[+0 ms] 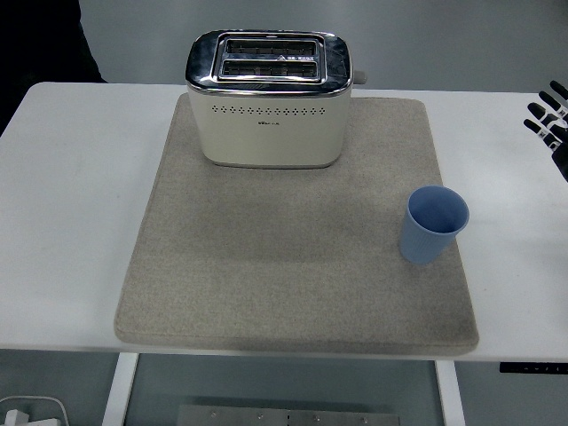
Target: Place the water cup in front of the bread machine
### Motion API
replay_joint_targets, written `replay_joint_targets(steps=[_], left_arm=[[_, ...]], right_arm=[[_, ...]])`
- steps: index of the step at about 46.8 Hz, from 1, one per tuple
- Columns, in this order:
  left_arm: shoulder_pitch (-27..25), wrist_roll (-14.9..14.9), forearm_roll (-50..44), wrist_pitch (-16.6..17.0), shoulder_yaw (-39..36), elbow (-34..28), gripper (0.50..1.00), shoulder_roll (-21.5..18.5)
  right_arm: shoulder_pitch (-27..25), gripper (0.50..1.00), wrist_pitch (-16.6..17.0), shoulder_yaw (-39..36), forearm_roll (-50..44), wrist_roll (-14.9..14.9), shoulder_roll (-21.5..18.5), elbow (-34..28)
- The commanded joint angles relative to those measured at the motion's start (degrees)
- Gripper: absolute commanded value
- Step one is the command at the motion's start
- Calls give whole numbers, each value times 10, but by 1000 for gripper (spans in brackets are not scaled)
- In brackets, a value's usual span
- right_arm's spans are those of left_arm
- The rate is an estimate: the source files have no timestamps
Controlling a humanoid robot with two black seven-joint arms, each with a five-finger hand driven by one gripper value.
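I am bringing the right hand (550,115) in at the far right edge, fingers apart and holding nothing, reaching for the cup (432,224). It is standing upright, mouth up, on the mat's (266,266) right side, needing a move left before the toaster (269,98).

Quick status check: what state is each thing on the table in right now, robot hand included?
Blue cup: upright, open, on the mat's right side, not held.
Toaster: upright at the mat's far edge, slots empty.
Grey mat: flat on the table.
Right robot hand: fingers spread, holding nothing, at the right edge.
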State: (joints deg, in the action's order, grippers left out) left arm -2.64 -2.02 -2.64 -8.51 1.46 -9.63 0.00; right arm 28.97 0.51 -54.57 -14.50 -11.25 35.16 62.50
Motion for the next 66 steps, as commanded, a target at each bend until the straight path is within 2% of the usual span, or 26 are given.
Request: replay_joint_targets(steps=[1, 37, 43, 51, 66], left_arm=[[1, -2, -5, 1, 3, 2, 999, 0], [0, -2, -4, 9, 0, 8, 999, 0], [0, -3, -4, 9, 1, 8, 999, 0], [0, -2, -4, 9, 1, 9, 999, 0], [0, -2, -4, 9, 1, 8, 999, 0]], right_arm=[[-5, 934, -2, 0, 0, 0, 1, 1], [7, 934, 2, 1, -2, 0, 5, -4], [21, 934, -6, 2, -2, 0, 1, -4], [28, 934, -39, -1, -1, 1, 5, -4], [21, 934, -41, -2, 0, 0, 9, 0]])
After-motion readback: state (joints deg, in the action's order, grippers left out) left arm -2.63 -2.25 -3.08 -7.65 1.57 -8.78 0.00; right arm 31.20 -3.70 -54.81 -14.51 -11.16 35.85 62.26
